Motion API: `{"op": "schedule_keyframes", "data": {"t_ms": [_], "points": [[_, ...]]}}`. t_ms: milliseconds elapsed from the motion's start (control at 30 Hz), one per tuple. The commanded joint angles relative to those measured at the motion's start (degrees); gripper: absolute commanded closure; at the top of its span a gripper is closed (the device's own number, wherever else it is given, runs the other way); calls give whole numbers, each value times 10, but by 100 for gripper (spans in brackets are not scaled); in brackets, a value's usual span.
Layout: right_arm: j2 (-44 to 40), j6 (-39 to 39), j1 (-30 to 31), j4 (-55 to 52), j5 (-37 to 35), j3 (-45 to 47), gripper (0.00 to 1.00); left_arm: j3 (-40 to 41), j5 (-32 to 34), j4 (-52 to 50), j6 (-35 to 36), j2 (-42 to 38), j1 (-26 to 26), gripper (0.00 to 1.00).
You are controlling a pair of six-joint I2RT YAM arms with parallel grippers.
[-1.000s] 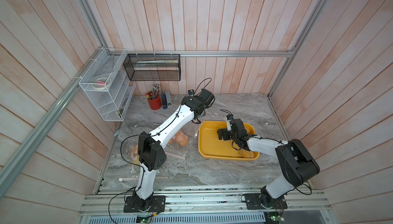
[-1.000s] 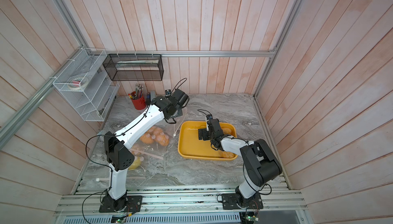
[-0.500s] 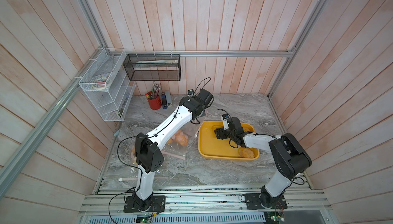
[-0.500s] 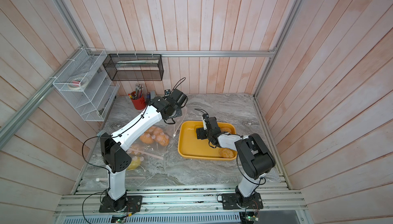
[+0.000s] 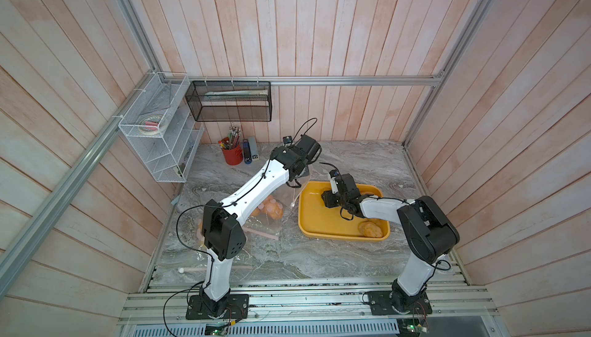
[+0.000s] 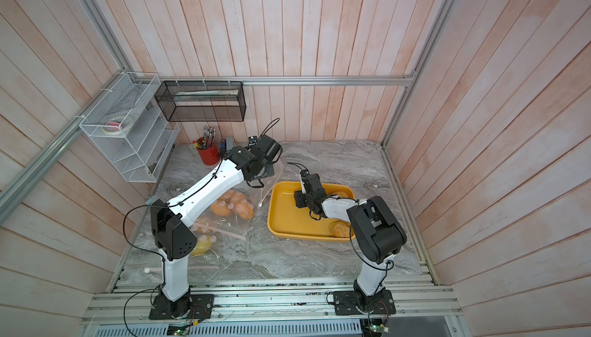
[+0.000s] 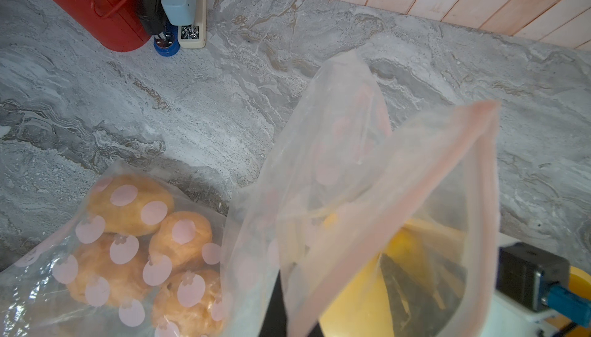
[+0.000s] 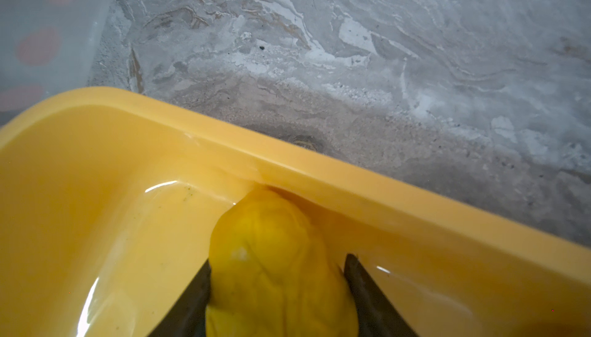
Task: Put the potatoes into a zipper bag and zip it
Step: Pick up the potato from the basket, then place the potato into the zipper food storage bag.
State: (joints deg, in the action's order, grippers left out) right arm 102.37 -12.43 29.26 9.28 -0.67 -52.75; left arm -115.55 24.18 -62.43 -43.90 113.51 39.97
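Note:
My left gripper (image 7: pixel 294 313) is shut on the pink-edged rim of a clear zipper bag (image 7: pixel 351 159) and holds its mouth up beside the yellow tray (image 5: pixel 316 220). Several tan-orange potatoes (image 7: pixel 134 204) lie inside a dotted bag on the table, seen in both top views (image 5: pixel 271 209) (image 6: pixel 235 205). My right gripper (image 8: pixel 278 261) is down in the tray by its far rim. Its fingers (image 8: pixel 198 287) press both sides of a yellow potato (image 8: pixel 271 239). Another tan potato (image 5: pixel 371 229) rests in the tray's near right corner.
More bagged yellow potatoes (image 6: pixel 203 244) lie by the left arm's base. A red pencil cup (image 5: pixel 232 156) and a stapler (image 5: pixel 252 153) stand at the back wall. A white wire rack (image 5: pixel 160 140) and a black mesh basket (image 5: pixel 230 101) hang on the walls.
My right gripper has moved towards the tray's far rim and its jaws have closed in on the yellow potato. The left arm still holds the bag up in the same place.

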Motion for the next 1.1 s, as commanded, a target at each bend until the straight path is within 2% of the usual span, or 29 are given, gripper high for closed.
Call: {"op": "schedule_keyframes", "data": {"t_ms": [0,233,533,633,800,1067], "points": [[-18,-17,9,-16,12,-1,62,8,-5,9,7,-24,-1,100],[-87,-61,17,-41,35,20,76,22,-21,20,4,-38,-1,100],[-315,-186,43,-4,132,89,86,64,-60,65,-13,-61,-4,100],[-352,-216,62,11,149,86,89,76,-69,78,-13,-64,-4,100],[-345,-259,67,51,166,67,92,98,-83,99,-14,-74,-4,100],[-234,-301,66,102,203,-2,99,137,-109,138,-6,-105,-4,100]]}}
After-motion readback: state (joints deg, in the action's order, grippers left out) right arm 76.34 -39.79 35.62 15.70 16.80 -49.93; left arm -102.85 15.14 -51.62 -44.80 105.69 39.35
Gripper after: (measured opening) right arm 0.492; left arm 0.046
